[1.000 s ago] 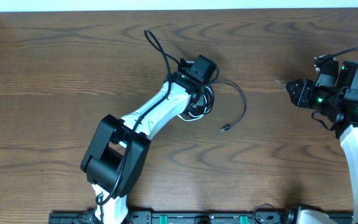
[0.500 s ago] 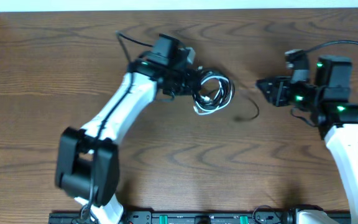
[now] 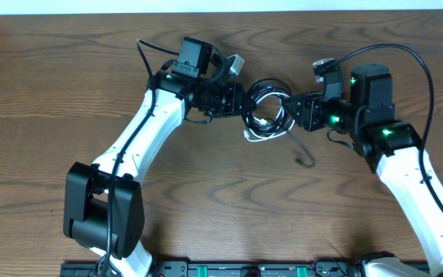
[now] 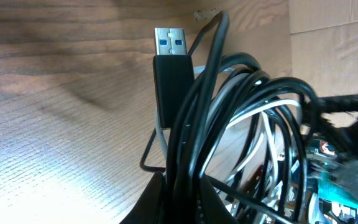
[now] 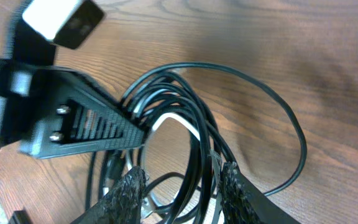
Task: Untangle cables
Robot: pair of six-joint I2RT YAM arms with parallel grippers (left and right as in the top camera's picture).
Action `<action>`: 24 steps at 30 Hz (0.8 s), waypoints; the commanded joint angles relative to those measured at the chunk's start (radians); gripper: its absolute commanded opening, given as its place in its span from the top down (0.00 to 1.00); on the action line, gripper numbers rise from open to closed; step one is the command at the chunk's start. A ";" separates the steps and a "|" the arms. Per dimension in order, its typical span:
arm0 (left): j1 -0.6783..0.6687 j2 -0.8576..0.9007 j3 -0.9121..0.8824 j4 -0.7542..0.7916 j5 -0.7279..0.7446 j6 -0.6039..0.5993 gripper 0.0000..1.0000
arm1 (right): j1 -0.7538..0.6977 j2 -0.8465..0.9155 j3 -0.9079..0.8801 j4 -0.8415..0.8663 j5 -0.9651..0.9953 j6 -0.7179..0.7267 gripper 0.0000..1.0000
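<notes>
The cables (image 3: 268, 111) form a tangled bundle of black loops with a short white cord (image 3: 254, 137), hanging between the two grippers above the table's middle. One loose black end (image 3: 306, 160) trails toward the front. My left gripper (image 3: 243, 100) is shut on several black strands (image 4: 197, 143); a black USB plug (image 4: 171, 68) stands up beside them. My right gripper (image 3: 292, 114) faces it from the right. In the right wrist view its fingers (image 5: 129, 190) stand apart, open, with black strands (image 5: 201, 162) running between them, close to the right finger. My left gripper's body (image 5: 73, 124) shows just beyond the loops.
The wooden table (image 3: 68, 69) stretches wide to the left and right of the bundle. A black rail (image 3: 244, 269) with green parts runs along the front edge. The arms' own thick black cords (image 3: 418, 61) run over each arm.
My left gripper has carried the bundle up and to the right. My right arm has come in from the far right, and its fingers now straddle strands of the bundle.
</notes>
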 commanded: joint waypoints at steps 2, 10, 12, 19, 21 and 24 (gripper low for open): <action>0.003 -0.006 0.023 0.006 0.046 0.019 0.93 | 0.004 0.040 0.006 0.000 0.012 0.027 0.64; 0.003 -0.006 0.023 0.014 0.046 0.019 0.92 | 0.005 0.119 0.006 0.014 0.021 0.046 0.87; 0.007 -0.006 0.023 0.018 0.047 0.019 0.92 | 0.001 0.119 0.006 0.005 0.106 0.076 0.97; 0.084 -0.047 0.023 0.108 0.237 0.002 0.93 | -0.006 0.124 0.006 -0.119 0.555 0.244 0.99; 0.105 -0.066 0.023 0.110 0.258 -0.026 0.93 | -0.007 0.126 0.006 -0.135 0.578 0.244 0.99; 0.142 -0.098 0.023 0.110 0.306 -0.030 0.93 | -0.022 0.126 0.006 -0.164 0.631 0.252 0.99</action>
